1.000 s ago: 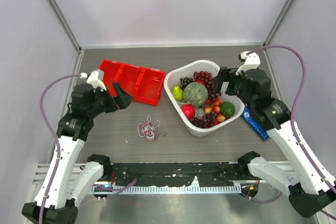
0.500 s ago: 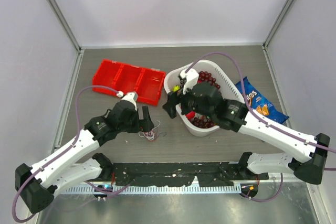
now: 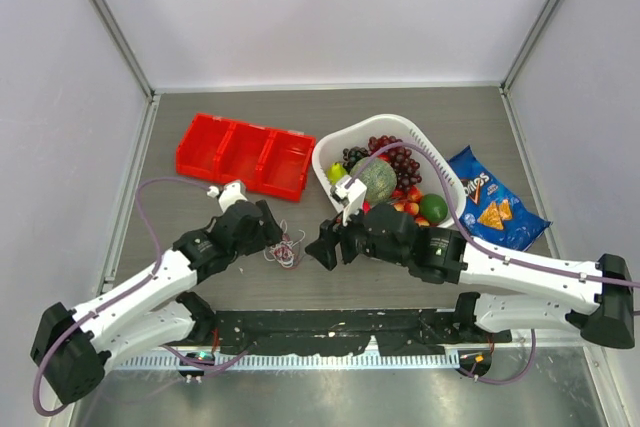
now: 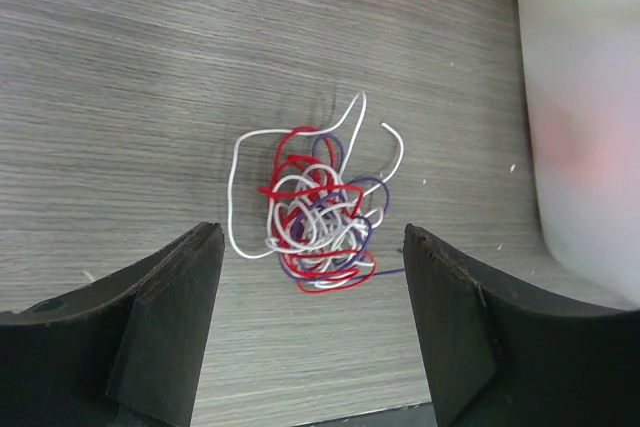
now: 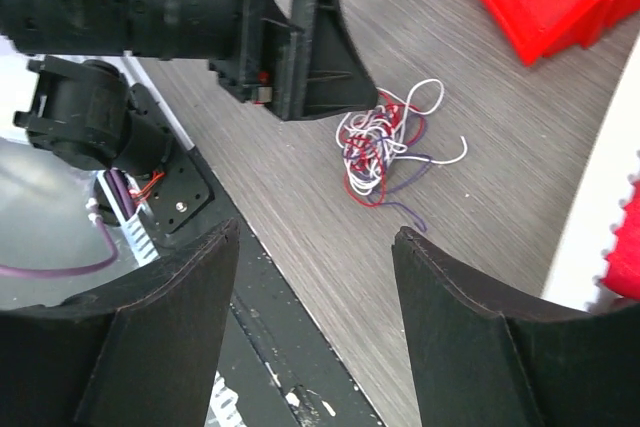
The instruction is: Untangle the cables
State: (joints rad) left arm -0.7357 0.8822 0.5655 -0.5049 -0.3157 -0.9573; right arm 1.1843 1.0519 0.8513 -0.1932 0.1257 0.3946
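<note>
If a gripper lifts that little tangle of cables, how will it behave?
Probably floppy: the cables lie in thin, limp loops. Likely very light, being so thin. White, red and purple strands interlace, so they would probably rise as one clump.

A grey wood-grain surface [image 3: 430, 117] is carrying four things. A small tangle of thin white, red and purplish cables [image 3: 284, 248] is lying near its front edge. A red plastic tray with three compartments [image 3: 245, 154] is sitting behind the tangle to the left. A white plastic basket of fruit [image 3: 322, 169] is resting just beside the tray, and a blue crinkled snack bag [image 3: 492, 202] is lying just right of the basket.
</note>
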